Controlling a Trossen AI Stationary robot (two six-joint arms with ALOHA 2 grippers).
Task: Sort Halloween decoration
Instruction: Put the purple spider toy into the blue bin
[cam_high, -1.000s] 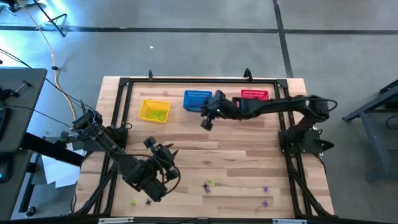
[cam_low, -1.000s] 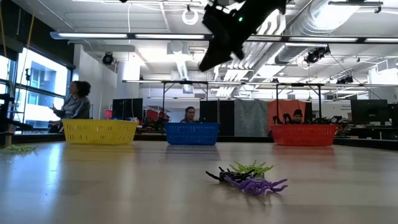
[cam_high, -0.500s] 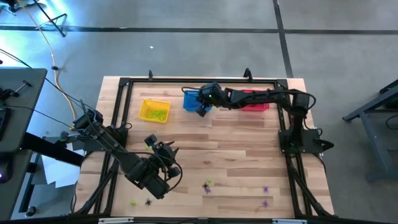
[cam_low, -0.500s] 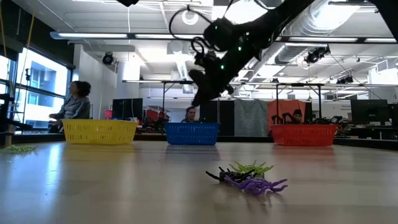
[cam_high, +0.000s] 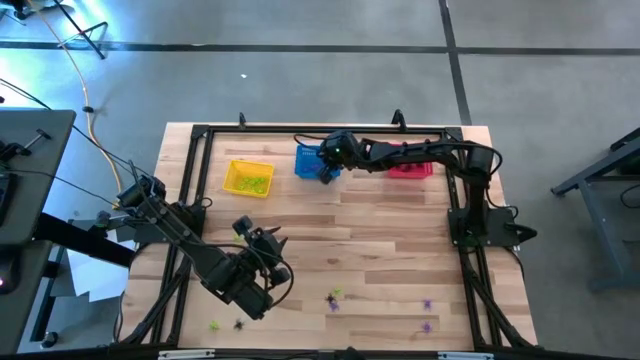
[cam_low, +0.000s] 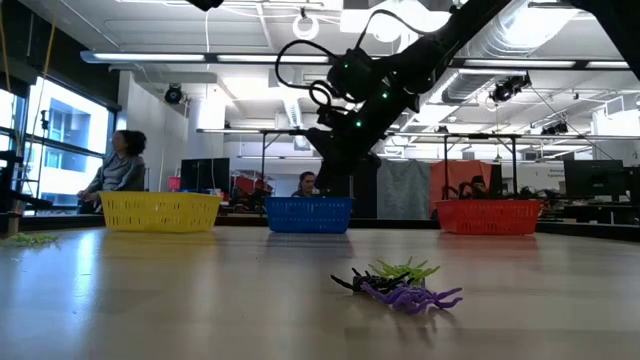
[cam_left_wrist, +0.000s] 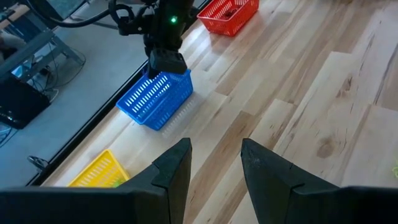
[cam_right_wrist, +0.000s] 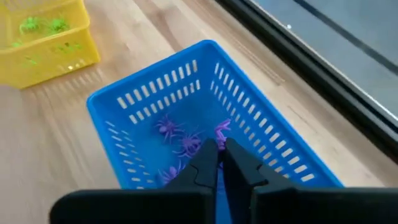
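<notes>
The right arm stretches far out across the worktop (cam_high: 400, 250), its claw (cam_right_wrist: 221, 152) angled down with fingers nearly together, while the left arm waits folded near the front edge, its claw (cam_left_wrist: 214, 165) parted.

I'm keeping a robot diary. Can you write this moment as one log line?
right gripper: over blue basket, purple spider at tips | left gripper: open, waiting

Blue mesh basket (cam_right_wrist: 186, 106) has purple spiders (cam_right_wrist: 177, 134) inside. Next to it the yellow basket (cam_right_wrist: 43, 43) holds yellow-green ones (cam_right_wrist: 43, 25), plus a red basket (cam_left_wrist: 227, 12) on the blue one's other side.
</notes>
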